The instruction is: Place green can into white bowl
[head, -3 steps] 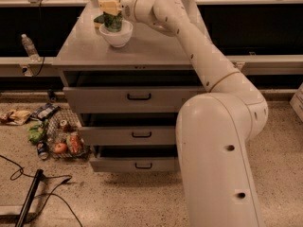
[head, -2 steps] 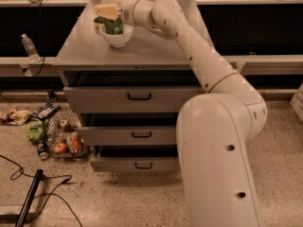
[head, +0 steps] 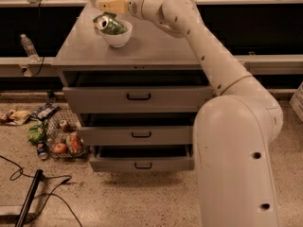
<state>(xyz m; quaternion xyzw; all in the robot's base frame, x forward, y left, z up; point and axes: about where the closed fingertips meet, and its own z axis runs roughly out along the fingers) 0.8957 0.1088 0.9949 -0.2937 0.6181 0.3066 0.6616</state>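
claw (head: 101, 4) just above green can (head: 110, 24) lying tilted in white bowl (head: 117, 38), bare table (head: 94, 52) front and right of bowl, arm (head: 208, 48) crossing over back-right corner

Grey cabinet (head: 156, 51), three drawers (head: 137, 96) all partly pulled out. Water bottle (head: 27, 45) upright on left ledge. Floor litter (head: 52, 136) left of lower drawers: wrappers, red fruit (head: 59, 148). Black cable (head: 19, 171) front-left.

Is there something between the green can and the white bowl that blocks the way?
Nothing visible does: the green can already lies tilted inside the white bowl, and the gripper hovers just above it.
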